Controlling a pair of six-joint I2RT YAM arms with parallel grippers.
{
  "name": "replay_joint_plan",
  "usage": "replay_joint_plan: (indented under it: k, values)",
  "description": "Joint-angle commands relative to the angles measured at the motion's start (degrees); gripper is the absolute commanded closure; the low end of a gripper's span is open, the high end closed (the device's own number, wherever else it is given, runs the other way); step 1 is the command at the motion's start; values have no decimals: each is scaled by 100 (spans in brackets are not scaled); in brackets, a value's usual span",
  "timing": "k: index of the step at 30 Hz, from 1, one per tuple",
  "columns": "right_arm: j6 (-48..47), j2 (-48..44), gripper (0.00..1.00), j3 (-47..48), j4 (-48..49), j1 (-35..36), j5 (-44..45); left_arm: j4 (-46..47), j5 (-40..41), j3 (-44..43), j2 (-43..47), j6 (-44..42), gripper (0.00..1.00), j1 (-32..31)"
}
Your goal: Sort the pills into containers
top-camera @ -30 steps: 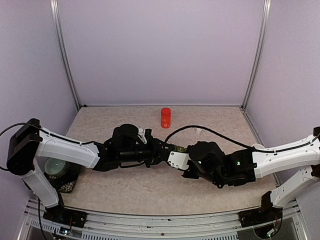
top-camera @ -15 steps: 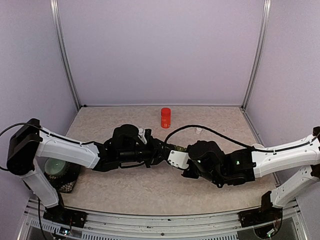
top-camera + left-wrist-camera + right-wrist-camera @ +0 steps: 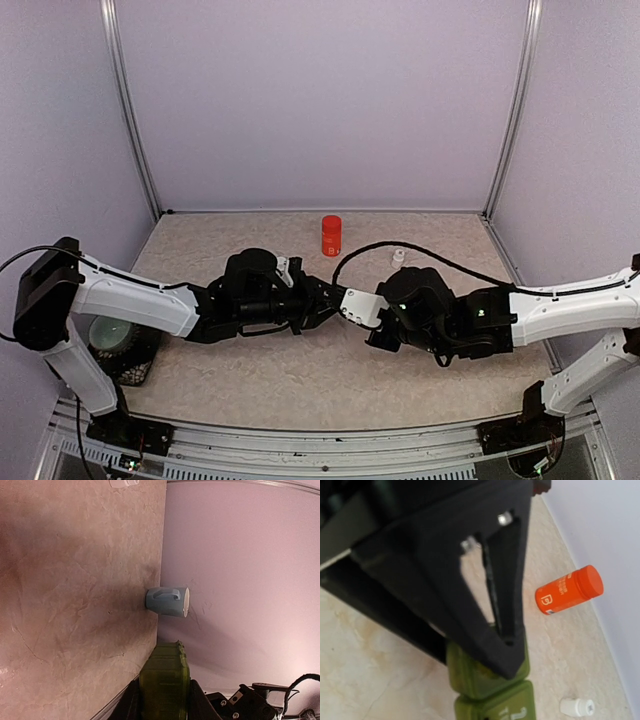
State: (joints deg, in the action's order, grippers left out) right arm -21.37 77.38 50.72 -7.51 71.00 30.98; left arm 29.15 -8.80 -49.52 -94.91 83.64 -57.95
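The containers point(image 3: 164, 675) are a dark green strip of joined compartments, held off the table between my left gripper's point(image 3: 322, 300) black fingers point(image 3: 131, 706). In the right wrist view the same strip point(image 3: 490, 682) sticks out below the left gripper's black finger point(image 3: 495, 605), a white number printed on one shut lid. My right gripper point(image 3: 347, 306) sits right against the left one at mid-table; its own fingertips do not show, and it is shut with nothing seen in it. The pills are out of view. An orange pill bottle point(image 3: 331, 235) stands at the back.
A small white cap point(image 3: 399, 256) sits on the table behind the right arm. A pale blue mug point(image 3: 167, 601) stands by the right wall. At the left edge a pale round dish point(image 3: 105, 330) rests on a dark block.
The right arm has shifted a little right and back, uncovering more of the white cap. The left arm and the strip have not moved.
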Motion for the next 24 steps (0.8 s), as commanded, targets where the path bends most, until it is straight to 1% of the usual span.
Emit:
replay_joint_plan:
  k: [1,9,12,13,14,15,17,21,24]
  values:
    - [303,-378,100,225,-246,-244,-354,266,-432,40,63,-128,91,-171]
    - [478,-833,100,316,-316,-565,-781,277,-449,107,0,-132,91,-207]
    - [346,-751,100,365,-489,-506,-813,347,-470,144,1,-78,91,-203]
    - [261,-688,95,343,-523,-451,-738,362,-477,140,4,-57,91,-199]
    - [185,-630,85,304,-538,-350,-622,363,-475,128,12,-57,91,-187]
    - [115,-573,77,251,-547,-248,-522,359,-479,119,23,-53,91,-175]
    - [7,-460,66,112,-524,-10,-356,358,-488,109,38,-49,91,-140]
    - [24,-369,58,-5,-495,89,-209,330,-486,101,74,-75,91,-111]
    - [70,-404,54,4,-479,87,-183,320,-491,104,63,-80,91,-111]
